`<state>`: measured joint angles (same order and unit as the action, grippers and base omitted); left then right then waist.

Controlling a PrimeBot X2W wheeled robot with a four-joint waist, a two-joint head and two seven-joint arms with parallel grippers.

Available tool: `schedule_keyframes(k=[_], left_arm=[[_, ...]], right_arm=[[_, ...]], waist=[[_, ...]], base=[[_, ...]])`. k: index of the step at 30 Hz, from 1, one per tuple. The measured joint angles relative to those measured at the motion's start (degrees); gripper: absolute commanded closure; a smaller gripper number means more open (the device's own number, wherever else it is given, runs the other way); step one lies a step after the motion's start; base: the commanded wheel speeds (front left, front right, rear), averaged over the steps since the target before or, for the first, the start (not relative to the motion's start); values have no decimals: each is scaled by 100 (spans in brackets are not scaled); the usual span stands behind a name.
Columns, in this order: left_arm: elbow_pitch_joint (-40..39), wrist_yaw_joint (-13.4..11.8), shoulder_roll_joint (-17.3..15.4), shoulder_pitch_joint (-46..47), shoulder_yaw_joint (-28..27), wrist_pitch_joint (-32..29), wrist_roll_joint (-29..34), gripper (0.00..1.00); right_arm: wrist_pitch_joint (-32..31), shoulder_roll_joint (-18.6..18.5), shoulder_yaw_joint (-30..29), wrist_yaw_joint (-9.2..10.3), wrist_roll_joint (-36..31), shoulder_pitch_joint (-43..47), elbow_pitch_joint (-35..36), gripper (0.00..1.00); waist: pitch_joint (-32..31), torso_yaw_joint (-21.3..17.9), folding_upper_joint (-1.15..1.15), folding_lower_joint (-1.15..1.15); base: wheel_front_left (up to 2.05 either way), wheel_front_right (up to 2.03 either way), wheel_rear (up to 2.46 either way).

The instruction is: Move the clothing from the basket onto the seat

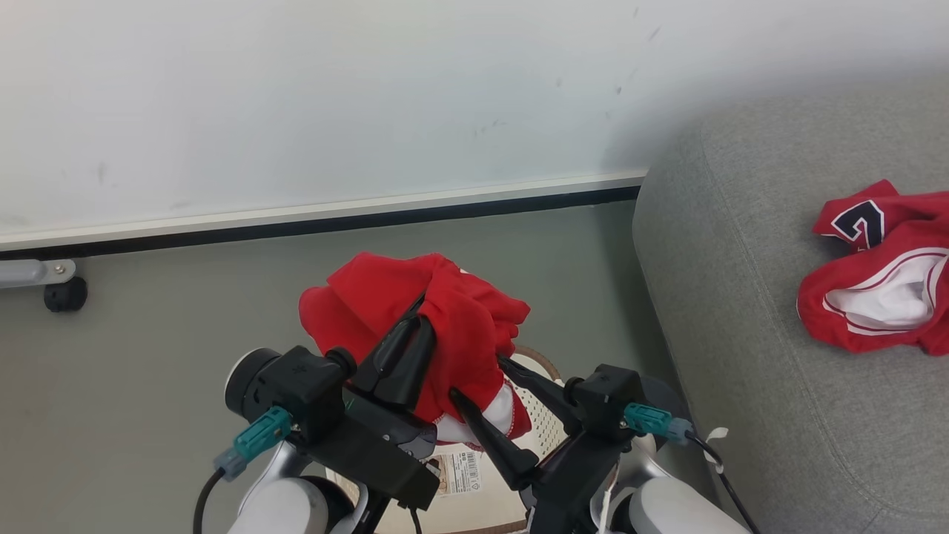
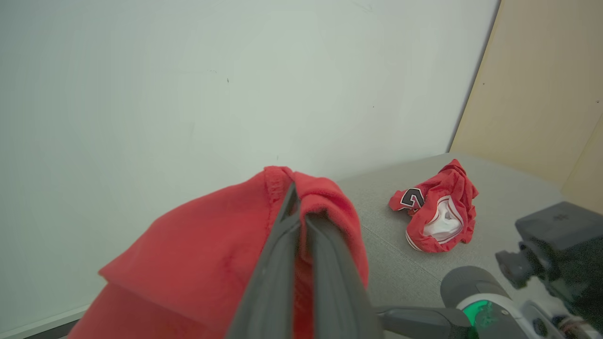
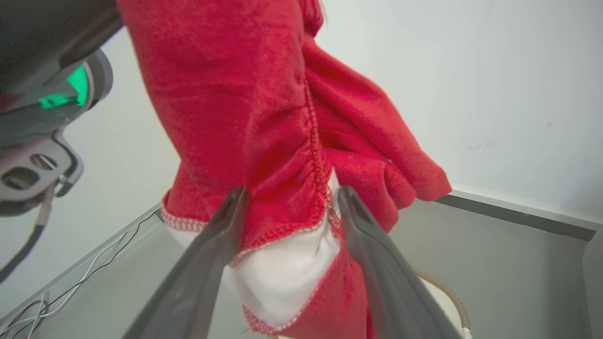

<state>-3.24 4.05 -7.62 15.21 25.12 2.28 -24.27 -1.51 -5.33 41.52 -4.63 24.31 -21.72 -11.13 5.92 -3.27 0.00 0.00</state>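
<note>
Above the basket [image 1: 547, 426], your L gripper [image 1: 424, 315] is clamped shut on the red garment [image 1: 371, 297], which hangs down w/ its white-trimmed hem between the fingers of the wide-open R gripper [image 1: 478, 378], gripping nothing; the sofa [image 1: 741, 334], other garment [image 1: 882, 297] already on it, lies right of the basket, nearer your R arm.

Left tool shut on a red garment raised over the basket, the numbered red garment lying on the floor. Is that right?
Not quite. The numbered garment lies on the grey sofa, not the floor, as the head view shows. The rest holds: the left tool is shut on the other red garment, raised over the basket.
</note>
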Motion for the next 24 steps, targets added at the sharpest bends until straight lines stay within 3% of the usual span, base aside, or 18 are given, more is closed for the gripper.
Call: schedule_keyframes(k=[3, 4, 5, 6, 22, 23, 24], left_arm=[[-40, 3, 0, 6, 24, -1, 0, 100], [-55, 5, 1, 9, 31, -1, 0, 100], [-67, 5, 1, 18, 41, -2, 0, 100], [-80, 7, 2, 22, 52, -16, 0, 100], [-155, 23, -32, 26, 80, -18, -1, 100], [-157, 56, -41, 26, 82, -18, -2, 88], [-153, 56, -42, 29, 83, -19, -3, 60]], right_arm=[[-29, 33, 54, -45, 47, -133, -208, 0], [-46, 46, 74, -48, 49, -170, -258, 51], [-47, 57, 98, -51, 54, -211, -319, 65], [-47, 67, 114, -54, 73, -246, -376, 98], [322, 98, 125, -143, 249, -489, -756, 100], [370, 98, 107, -143, 249, -525, -759, 100], [422, 99, 85, -144, 252, -560, -777, 100]], waist=[[7, 21, 0, 0], [8, 28, 0, 0], [10, 34, 0, 0], [11, 41, 0, 0], [31, 79, 0, 0], [27, 78, 0, 0], [22, 77, 0, 0]], base=[[0, 0, 0], [0, 0, 0], [0, 0, 0], [0, 0, 0], [0, 0, 0], [0, 0, 0], [0, 0, 0]])
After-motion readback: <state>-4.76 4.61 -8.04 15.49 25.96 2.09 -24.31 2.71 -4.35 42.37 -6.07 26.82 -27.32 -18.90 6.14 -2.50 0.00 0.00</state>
